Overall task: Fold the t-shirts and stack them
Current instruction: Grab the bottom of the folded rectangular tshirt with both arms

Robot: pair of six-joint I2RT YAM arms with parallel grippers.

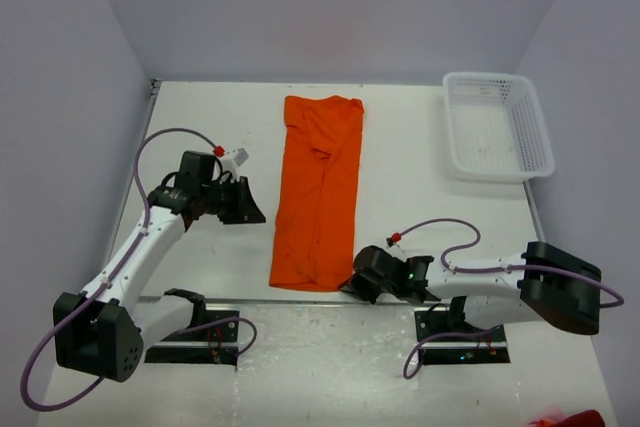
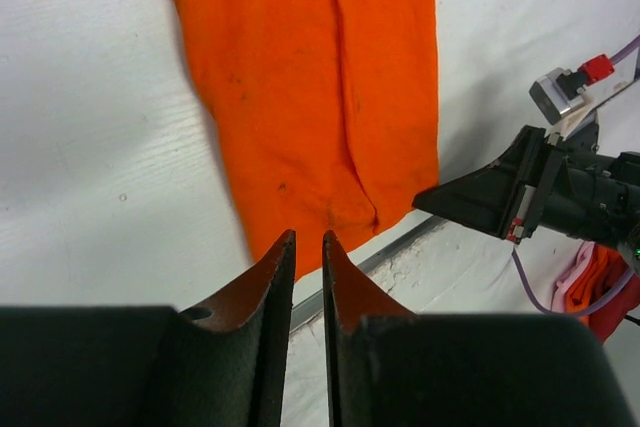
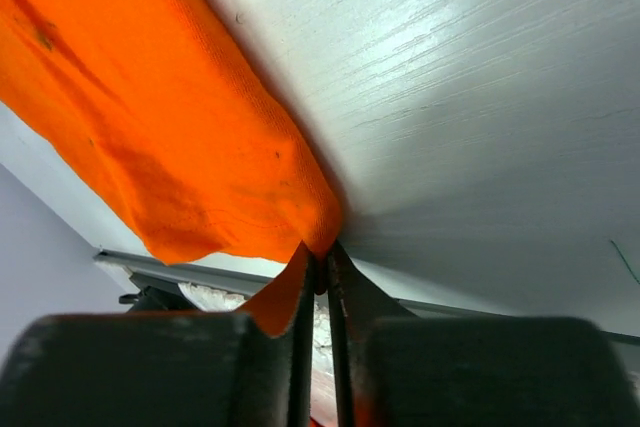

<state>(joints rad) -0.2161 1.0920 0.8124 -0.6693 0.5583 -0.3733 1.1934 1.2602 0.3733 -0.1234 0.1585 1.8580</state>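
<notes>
Grip: right pincer (image 3: pixel 320 257) clamped on t-shirt (image 1: pixel 318 187) corner; left pincer (image 2: pixel 308 247) closed, empty. Carry corner low, straight toward far end.

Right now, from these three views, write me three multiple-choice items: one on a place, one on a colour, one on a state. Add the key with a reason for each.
1. Where does the white basket stand?
A) at the far right of the table
B) at the near left corner
C) between the arm bases

2. What colour is the t-shirt?
A) blue
B) green
C) orange

3. What state is the right hand in?
A) wide open over the white basket
B) shut on the t-shirt's near corner
C) shut on nothing

Key: 1 A, since the top view shows it by the far right edge. 2 C, since the cloth is bright orange in every view. 3 B, since the right wrist view shows its fingers pinching orange cloth.
</notes>
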